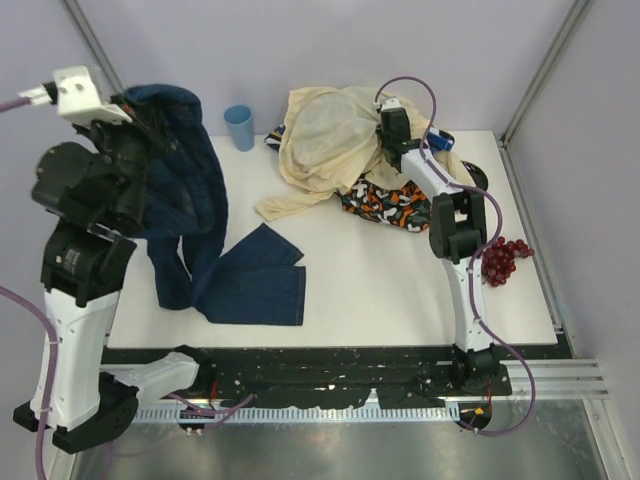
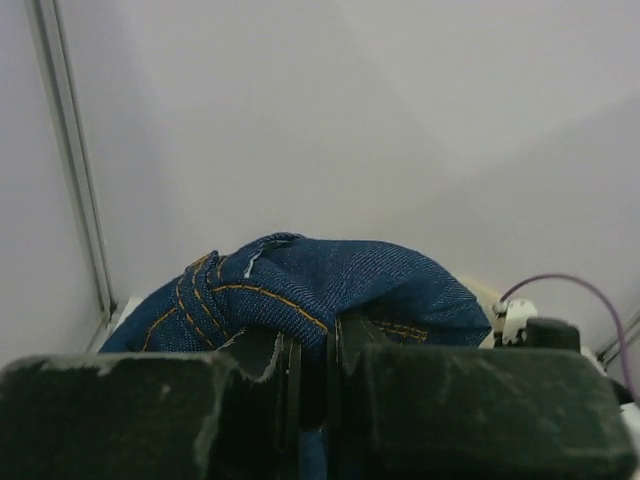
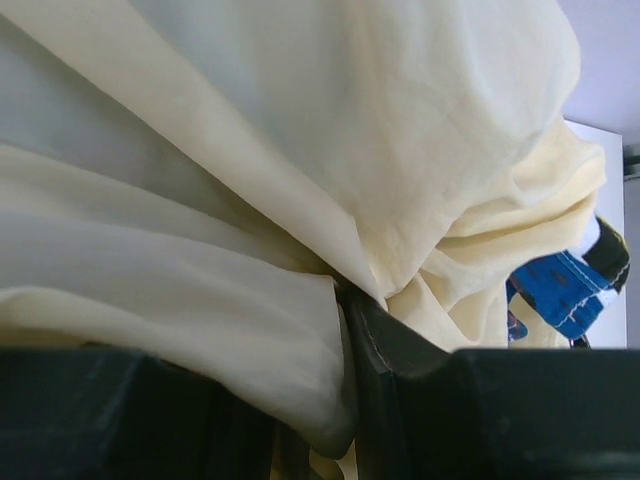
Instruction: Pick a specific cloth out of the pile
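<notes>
One denim cloth (image 1: pixel 190 190) is held up at the left of the table (image 1: pixel 400 290), pinched in the pressed-together left gripper (image 2: pixel 310 350), its legs trailing onto the surface, close to the one pile (image 1: pixel 330 140). One blue cup (image 1: pixel 238 127), its inside unseen, and one bunch of red grapes (image 1: pixel 500 262) are counted. A cream-yellow cloth (image 3: pixel 300 150) of the pile lies between the fingers of the right gripper (image 3: pixel 345 300); whether it is gripped cannot be told.

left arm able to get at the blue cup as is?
Probably not: the left gripper is shut on the jeans, which hang between it and the blue cup; the cup itself stands uncovered.
</notes>
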{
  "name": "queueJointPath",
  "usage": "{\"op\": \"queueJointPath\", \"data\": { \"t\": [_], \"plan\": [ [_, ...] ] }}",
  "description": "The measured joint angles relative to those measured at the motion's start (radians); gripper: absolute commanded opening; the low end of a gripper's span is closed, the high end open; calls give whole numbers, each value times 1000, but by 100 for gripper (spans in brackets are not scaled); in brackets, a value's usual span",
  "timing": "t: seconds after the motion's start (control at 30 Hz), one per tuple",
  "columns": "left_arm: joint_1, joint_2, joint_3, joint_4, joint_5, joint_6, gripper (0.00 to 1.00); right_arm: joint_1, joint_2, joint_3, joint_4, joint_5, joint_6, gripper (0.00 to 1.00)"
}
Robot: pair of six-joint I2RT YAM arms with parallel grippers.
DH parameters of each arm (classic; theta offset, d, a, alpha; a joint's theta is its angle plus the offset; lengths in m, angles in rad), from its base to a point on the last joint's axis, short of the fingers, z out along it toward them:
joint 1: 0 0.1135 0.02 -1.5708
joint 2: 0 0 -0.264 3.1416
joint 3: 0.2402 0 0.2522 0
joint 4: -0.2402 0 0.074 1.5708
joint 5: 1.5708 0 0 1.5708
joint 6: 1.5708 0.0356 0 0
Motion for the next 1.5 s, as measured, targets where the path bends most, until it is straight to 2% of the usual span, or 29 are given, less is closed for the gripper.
{"op": "queueJointPath", "data": {
  "t": [0.13, 0.27, 0.37, 0.43, 0.47, 0.5, 0.53, 0.6, 0.63, 0.67, 0.8, 0.93, 1.13, 1.23, 1.37, 1.5],
  "plan": [
    [0, -151, -387, 84, -92, -101, 0, 0, -38, -40, -11, -1, 7, 36],
    [0, -344, -809, 120, -174, -293, 0, 0, -77, -78, -40, -2, 33, 41],
    [0, -420, -1022, 74, -182, -448, 0, 0, -115, -123, -62, -20, 71, 45],
    [0, -433, -1116, 21, -188, -557, 0, 0, -143, -153, -80, -43, 110, 50],
    [0, -433, -1153, -5, -197, -613, 6, 0, -159, -171, -86, -54, 131, 54],
    [0, -431, -1185, -37, -208, -666, 19, 0, -183, -194, -95, -67, 148, 56],
    [0, -425, -1210, -64, -214, -710, 35, 1, -202, -209, -103, -75, 161, 58],
    [0, -407, -1269, -129, -217, -789, 84, 8, -253, -249, -113, -88, 187, 64],
    [0, -403, -1295, -167, -213, -832, 99, 13, -288, -275, -117, -91, 199, 83],
    [0, -401, -1307, -195, -206, -848, 100, 19, -322, -294, -121, -90, 210, 95],
    [0, -409, -1278, -294, -192, -898, 100, 55, -491, -389, -134, -78, 237, 95],
    [0, -462, -1166, -370, -191, -878, 100, 92, -758, -542, -132, -67, 291, 95],
    [0, -629, -1057, -367, -81, -725, 100, 84, -1294, -975, -48, -21, 405, 95],
    [0, -662, -1061, -351, -11, -666, 100, 80, -1490, -1199, -24, -14, 459, 95],
    [0, -667, -1081, -350, 18, -625, 100, 81, -1644, -1408, -29, -21, 511, 95],
    [0, -676, -1089, -359, 15, -607, 100, 81, -1754, -1515, -37, -39, 528, 95]
  ]
}}
